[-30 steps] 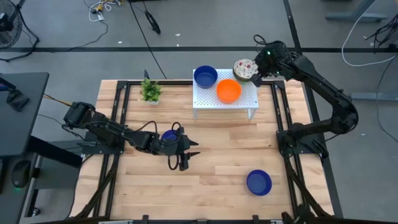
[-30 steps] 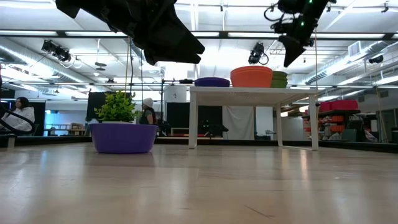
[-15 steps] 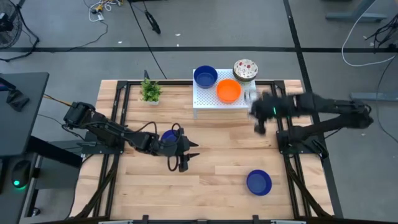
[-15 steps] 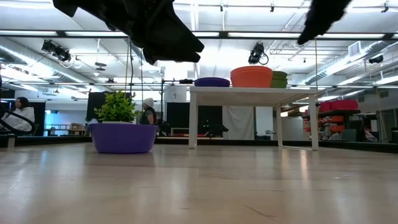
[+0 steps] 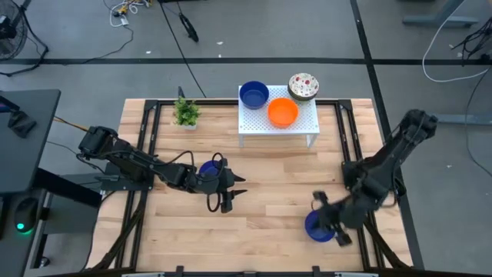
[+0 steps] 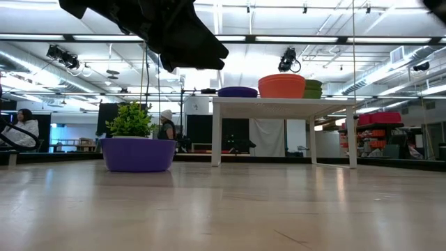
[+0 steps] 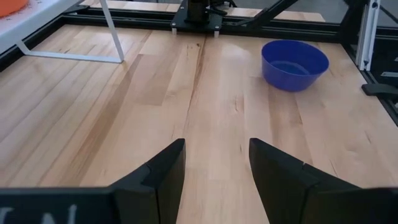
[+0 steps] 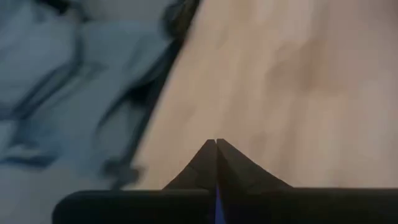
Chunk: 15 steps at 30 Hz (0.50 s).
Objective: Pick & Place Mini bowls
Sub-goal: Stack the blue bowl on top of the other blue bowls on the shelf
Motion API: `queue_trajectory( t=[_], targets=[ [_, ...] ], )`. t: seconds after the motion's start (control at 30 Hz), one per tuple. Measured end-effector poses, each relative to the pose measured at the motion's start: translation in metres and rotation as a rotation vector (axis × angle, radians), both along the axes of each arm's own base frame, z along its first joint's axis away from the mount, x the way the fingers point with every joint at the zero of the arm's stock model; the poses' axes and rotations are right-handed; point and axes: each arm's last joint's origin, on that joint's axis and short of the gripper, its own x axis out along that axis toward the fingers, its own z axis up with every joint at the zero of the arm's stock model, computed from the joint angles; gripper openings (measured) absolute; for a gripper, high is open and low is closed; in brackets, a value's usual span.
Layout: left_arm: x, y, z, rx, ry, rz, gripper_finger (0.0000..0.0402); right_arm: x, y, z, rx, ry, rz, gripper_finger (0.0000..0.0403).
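Mini bowls sit in three places. On the white perforated stand [image 5: 301, 125] at the far side of the table are a blue bowl [image 5: 254, 95] and an orange bowl [image 5: 282, 112], with a speckled white bowl [image 5: 303, 86] at the stand's far right corner. Another blue bowl [image 5: 207, 168] lies on the wood just beside the left gripper [image 5: 235, 190], partly under that arm. A last blue one [image 5: 317, 228] rests near the table's right front edge, with the right gripper [image 5: 329, 216] directly over it.

These bowls look glossy, rigid and light, so they probably slide easily on the wood and could chip if dropped. Their thin upright rim seems the best hold, one finger inside and one outside. Squeezing across the whole bowl would likely make it slip or tip.

In its wrist view, the right gripper's fingers meet in a point with no gap and nothing between them, so it would need to spread before taking the rim. The left gripper hangs well above the boards with its fingers [image 7: 155, 177] parted and empty.

Underneath is a pale wooden table [image 5: 269, 185] on a black frame, smooth and flat. A small potted plant [image 5: 185, 112] stands near the far left corner. Beyond is a grey floor with cables and, in the low view, an open lab with people [image 6: 166, 124] far off.
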Motion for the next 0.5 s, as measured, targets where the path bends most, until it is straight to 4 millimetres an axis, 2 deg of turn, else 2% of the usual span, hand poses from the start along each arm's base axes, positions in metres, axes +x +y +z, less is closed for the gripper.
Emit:
queue_trajectory(
  t=[0.13, 0.27, 0.4, 0.5],
  targets=[
    [0.000, 0.000, 0.000, 0.001, 0.001, 0.000, 0.0183, -0.009, 0.024, -0.018, 0.092, 0.180, -0.019, 0.0045],
    [0.000, 0.000, 0.000, 0.001, 0.001, 0.000, 0.0183, -0.014, 0.043, -0.039, 0.095, 0.312, -0.018, 0.0109],
    [0.000, 0.000, 0.000, 0.007, 0.001, -0.001, 0.0183, -0.016, 0.053, -0.056, 0.049, 0.382, 0.009, 0.0183],
    [0.000, 0.001, 0.000, 0.016, 0.001, 0.005, 0.0183, -0.017, 0.056, -0.068, -0.008, 0.406, 0.005, 0.0216]
  ],
)
